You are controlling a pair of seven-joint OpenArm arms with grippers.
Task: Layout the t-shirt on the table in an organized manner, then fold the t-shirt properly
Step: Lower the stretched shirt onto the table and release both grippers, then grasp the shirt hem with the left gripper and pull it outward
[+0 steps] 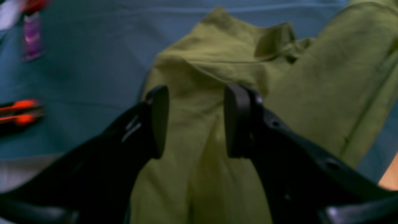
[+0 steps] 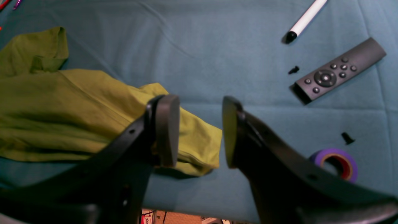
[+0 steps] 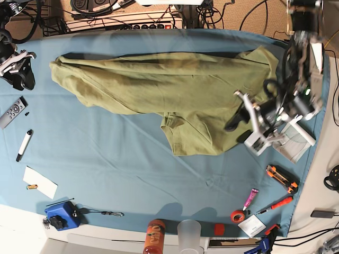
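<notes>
The table (image 3: 132,174) fills the base view under its teal cloth, and the t-shirt (image 3: 175,87) sprawls along its far edge, stretched almost from one side edge to the other, rumpled, with a folded flap hanging back toward the middle. My left claw (image 1: 196,121) hangs right over the olive fabric near the side edge, fingers partly open, cloth showing in the gap between them, nothing pinched. My right claw (image 2: 200,132) sits over at the opposite side edge, also partly open; one finger (image 2: 166,130) crosses in front of a bunched end of the shirt, and bare cloth shows in the gap. Just beyond it lies a dark remote (image 2: 339,71), then a white marker (image 2: 306,18) with a black cap, and a roll of purple tape (image 2: 335,163) nearer the table's edge, with two tiny black bits (image 2: 346,138) loose between them.
</notes>
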